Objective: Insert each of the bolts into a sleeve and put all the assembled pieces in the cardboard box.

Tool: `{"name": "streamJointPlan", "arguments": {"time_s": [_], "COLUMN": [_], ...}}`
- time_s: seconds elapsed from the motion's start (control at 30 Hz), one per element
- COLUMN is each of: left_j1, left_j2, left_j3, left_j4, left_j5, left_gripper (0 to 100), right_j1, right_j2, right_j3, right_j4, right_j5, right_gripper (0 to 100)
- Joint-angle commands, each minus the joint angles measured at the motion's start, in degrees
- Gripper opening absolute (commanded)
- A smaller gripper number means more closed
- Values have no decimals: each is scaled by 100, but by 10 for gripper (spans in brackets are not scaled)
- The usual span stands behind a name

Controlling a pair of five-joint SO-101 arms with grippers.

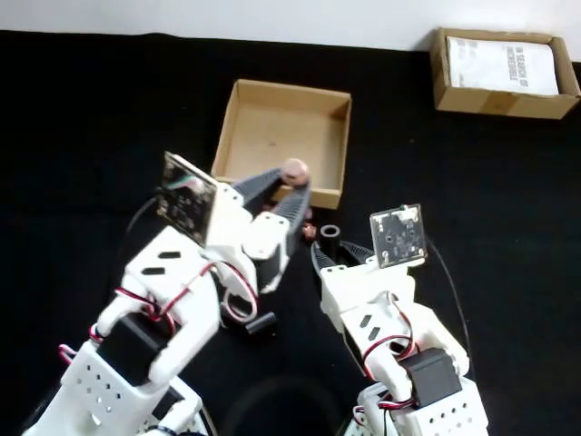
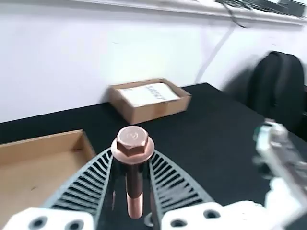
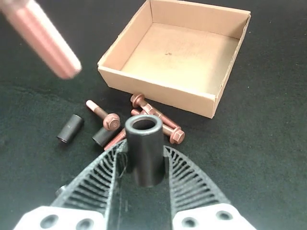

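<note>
While the far box [image 1: 499, 104] holds paper [image 1: 502, 64], the left tool [image 2: 130, 158] grips a bolt [image 2: 134, 182], the right tool [image 3: 144, 148] a sleeve [image 3: 145, 165].

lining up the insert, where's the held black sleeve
In the right wrist view the black sleeve stands upright in the right gripper, just before the cardboard box, near loose bolts.

2 cardboard boxes [image 1: 227, 127], approx 5 bolts [image 3: 103, 114] (overlapping, hard to count), min 3 sleeves [image 3: 70, 128]
</note>
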Motion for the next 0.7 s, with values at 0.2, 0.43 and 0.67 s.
{"name": "streamJointPlan", "arguments": {"time_s": [0.2, 0.43, 0.67], "left_j1": [541, 497, 462], "left_j2": [848, 892, 901], "left_j3": [-40, -4, 4], "left_j4": [-738, -712, -712], "left_j5": [0, 0, 0], "left_gripper": [8, 8, 8], "right_j1": [-31, -31, -31], "right_j2": [-75, -75, -374], "right_j3": [-66, -92, -101], "right_j4": [-136, -136, -136], "right_j5": [0, 9, 9], "right_gripper": [6, 6, 6]}}
